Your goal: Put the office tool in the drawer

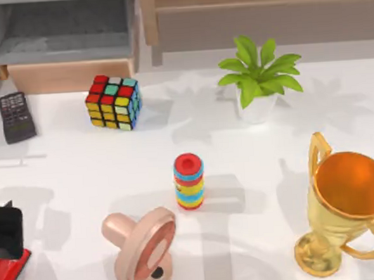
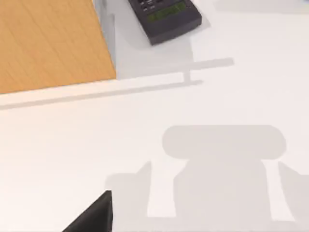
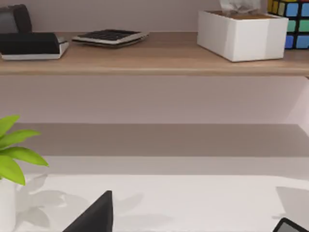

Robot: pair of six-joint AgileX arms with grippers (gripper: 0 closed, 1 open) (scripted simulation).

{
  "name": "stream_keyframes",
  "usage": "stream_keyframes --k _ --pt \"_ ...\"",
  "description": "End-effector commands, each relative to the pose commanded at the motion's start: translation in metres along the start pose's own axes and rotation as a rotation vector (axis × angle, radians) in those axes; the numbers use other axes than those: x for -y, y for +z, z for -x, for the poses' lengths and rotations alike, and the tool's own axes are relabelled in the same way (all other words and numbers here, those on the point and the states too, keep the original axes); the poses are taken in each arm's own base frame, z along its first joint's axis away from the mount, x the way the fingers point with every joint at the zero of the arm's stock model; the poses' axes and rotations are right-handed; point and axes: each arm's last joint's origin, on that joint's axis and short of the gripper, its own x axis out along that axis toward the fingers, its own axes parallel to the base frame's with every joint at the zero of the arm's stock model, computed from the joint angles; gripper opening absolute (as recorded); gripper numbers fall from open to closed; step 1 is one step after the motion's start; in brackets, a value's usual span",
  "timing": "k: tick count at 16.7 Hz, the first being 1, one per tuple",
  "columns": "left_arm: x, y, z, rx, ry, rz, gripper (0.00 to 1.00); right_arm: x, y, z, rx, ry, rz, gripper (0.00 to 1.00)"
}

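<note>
Red stapler [image 1: 6,277] beneath left gripper [image 1: 7,235]

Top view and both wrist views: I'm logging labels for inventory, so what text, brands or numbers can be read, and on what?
No readable text anywhere.
Calculator: keys and display show marks too small to read.
Keyboard on the shelf: keys unreadable.
Stapler, cube, trophy: no lettering seen.

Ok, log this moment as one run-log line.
left gripper: over stapler, near left table edge | grasp: cannot tell | drawer: closed, far left | stapler: not yet in drawer
</note>
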Motion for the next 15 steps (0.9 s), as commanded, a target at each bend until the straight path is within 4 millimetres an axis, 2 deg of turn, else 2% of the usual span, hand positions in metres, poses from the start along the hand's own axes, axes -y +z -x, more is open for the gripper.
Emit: stream_keyframes --k 9,15 --pt "-0.002 0.029 -0.042 -0.678 -0.157 -0.162 1.00 0.000 0.000 0.000 0.000 0.000 0.000 1.00" --pt "-0.002 0.035 -0.063 -0.899 -0.231 -0.212 1.00 0.000 0.000 0.000 0.000 0.000 0.000 1.00"
